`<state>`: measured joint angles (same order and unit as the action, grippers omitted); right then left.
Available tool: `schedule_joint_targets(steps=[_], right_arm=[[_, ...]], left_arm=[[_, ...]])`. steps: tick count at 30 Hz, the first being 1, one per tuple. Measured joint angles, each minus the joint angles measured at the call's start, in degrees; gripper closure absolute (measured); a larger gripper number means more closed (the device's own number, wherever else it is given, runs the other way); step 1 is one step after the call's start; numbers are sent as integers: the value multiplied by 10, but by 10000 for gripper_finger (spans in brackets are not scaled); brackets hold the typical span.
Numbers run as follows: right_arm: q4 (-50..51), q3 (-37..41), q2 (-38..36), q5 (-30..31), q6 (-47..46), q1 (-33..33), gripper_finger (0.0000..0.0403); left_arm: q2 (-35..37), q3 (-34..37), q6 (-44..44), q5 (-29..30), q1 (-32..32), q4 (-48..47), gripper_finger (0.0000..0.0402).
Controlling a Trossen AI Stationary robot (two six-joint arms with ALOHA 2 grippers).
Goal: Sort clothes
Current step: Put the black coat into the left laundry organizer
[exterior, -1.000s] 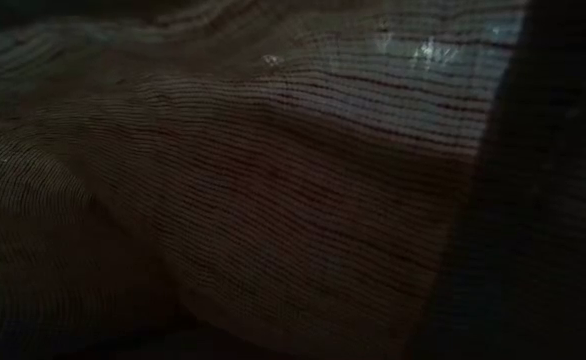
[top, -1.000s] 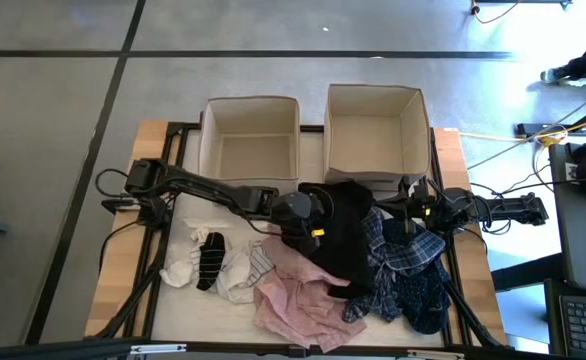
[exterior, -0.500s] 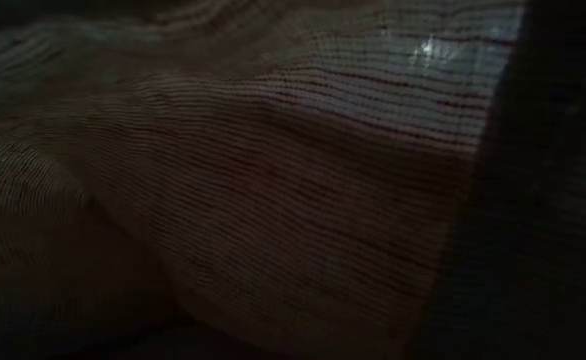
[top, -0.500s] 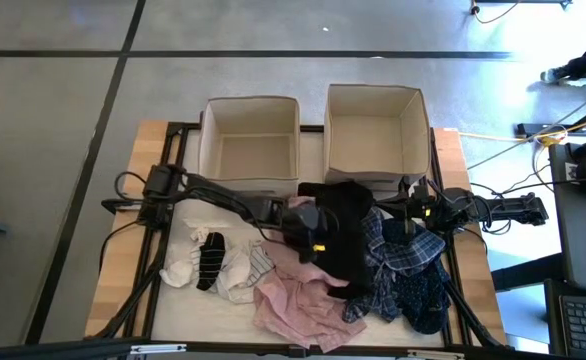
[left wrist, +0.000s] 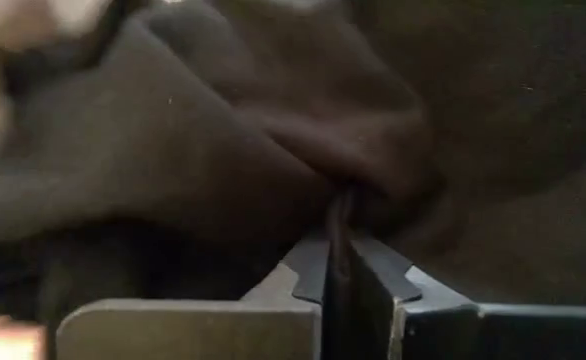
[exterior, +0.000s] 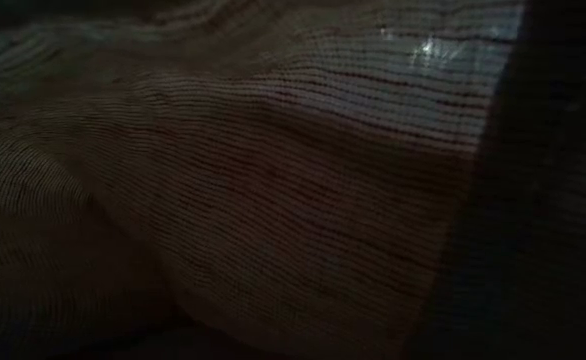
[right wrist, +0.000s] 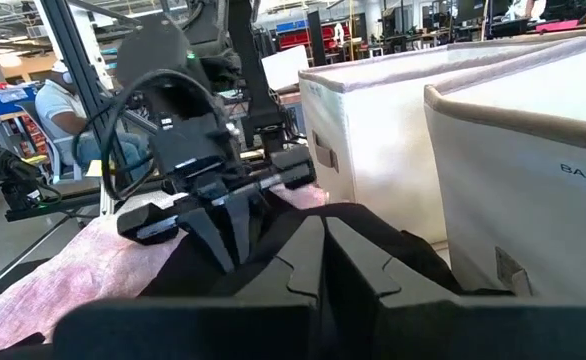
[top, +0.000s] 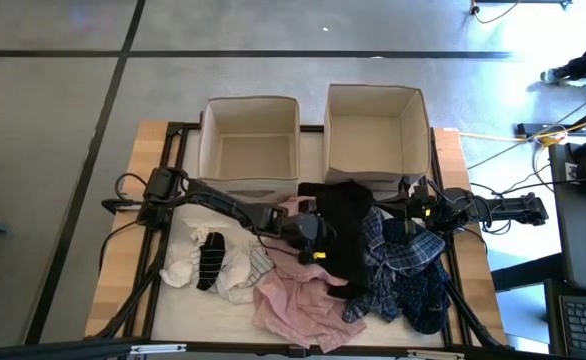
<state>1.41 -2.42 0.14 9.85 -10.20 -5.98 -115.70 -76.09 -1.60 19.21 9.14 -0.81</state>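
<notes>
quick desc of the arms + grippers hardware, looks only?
Two dark, near-black jointed arms with loose black cables looping at their bases. Left gripper: flat, angular dark-grey fingers on a boxy block. Right gripper: same matte black angular fingers. Small yellow marking near each wrist in the high view.

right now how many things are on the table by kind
boxes: 2, one beside the other
large garments: 4, black, pink, blue plaid, dark navy
sock pile: 1, separate socks cannot be counted
total: 7
</notes>
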Motion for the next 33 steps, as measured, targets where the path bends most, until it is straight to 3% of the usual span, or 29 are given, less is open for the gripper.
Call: schedule_joint_targets(steps=[13,24,33], right_arm=[[0,0,0,0,0,0,386],[1,0,0,0,0,0,386],[2,0,0,0,0,0,386]], left_arm=[[1,-95,-191,258,51,4,397],[1,-200,-372,365,58,0,398],[49,-239,-436,391,50,0,398]])
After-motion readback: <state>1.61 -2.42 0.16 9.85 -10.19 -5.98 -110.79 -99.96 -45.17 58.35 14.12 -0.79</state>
